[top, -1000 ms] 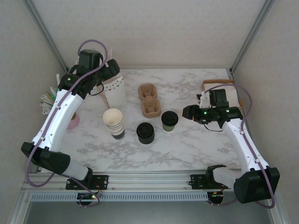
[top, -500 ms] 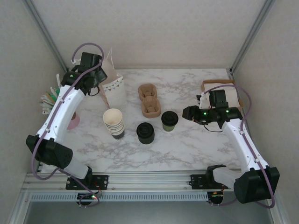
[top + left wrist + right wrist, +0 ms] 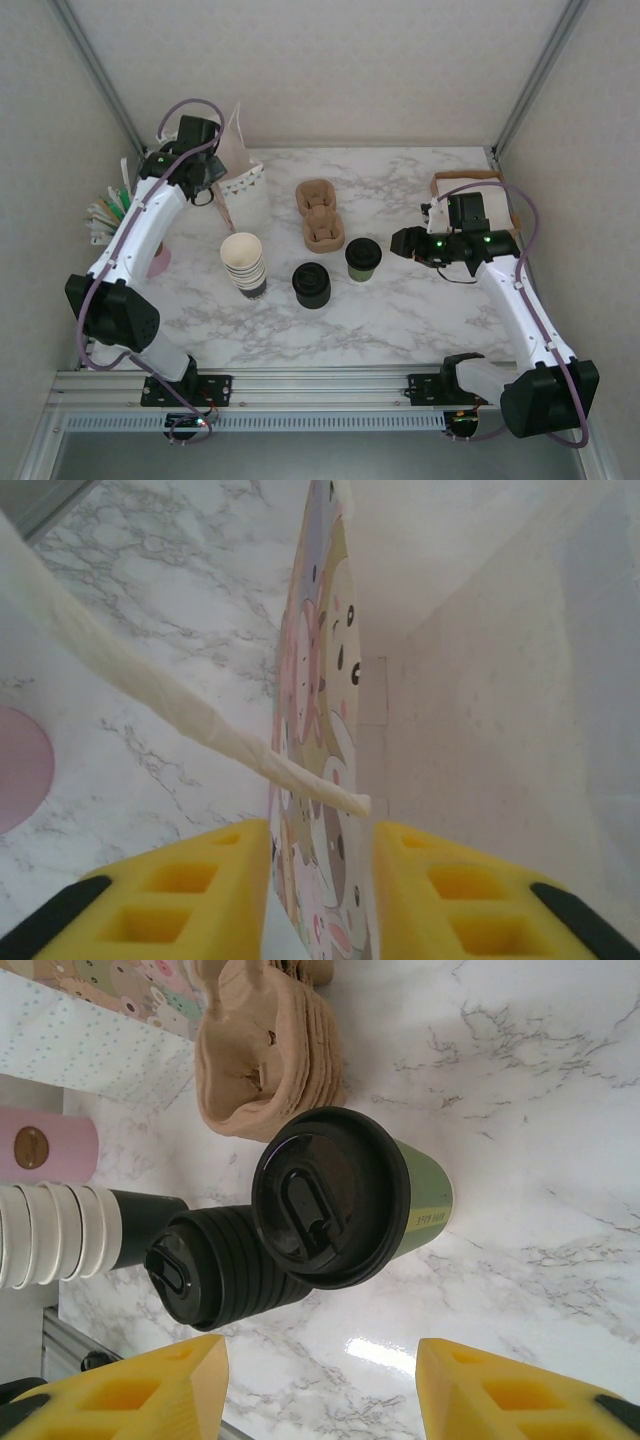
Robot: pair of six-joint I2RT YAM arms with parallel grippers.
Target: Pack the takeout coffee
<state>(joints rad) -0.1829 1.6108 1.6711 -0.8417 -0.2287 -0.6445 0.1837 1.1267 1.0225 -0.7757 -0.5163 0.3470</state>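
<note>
One takeout coffee (image 3: 330,1200): small paper cup, smooth olive-green wall, round black plastic lid with raised rim and sip tab. It stands upright on the glossy white marble-patterned table (image 3: 400,310), just ahead of the right gripper (image 3: 320,1350), centred on the gap. The yellow jaws are spread wide and touch nothing.

One stack of ribbed black lids (image 3: 215,1265): just beside the cup, toward one jaw's side.

One stack of cream lidless paper cups (image 3: 50,1235), the bottom one dark: past the lids, further to that side.

One moulded pulp cup carrier (image 3: 265,1055): brown, rough, lobed. It lies beyond the coffee, close behind it.

One pink cylinder (image 3: 40,1147): beyond the cream cups.

One paper bag (image 3: 320,730): thin white paper, pastel cartoon print, twisted paper handle (image 3: 200,730) crossing in front. Its wall rises between the yellow pads of the left gripper (image 3: 320,840), which stand narrowly to either side. Whether they pinch it cannot be told.

Change since a second ago: the left gripper has come down and shifted slightly left and toward the front. The coffee, lids, cups and right arm have not moved.
</note>
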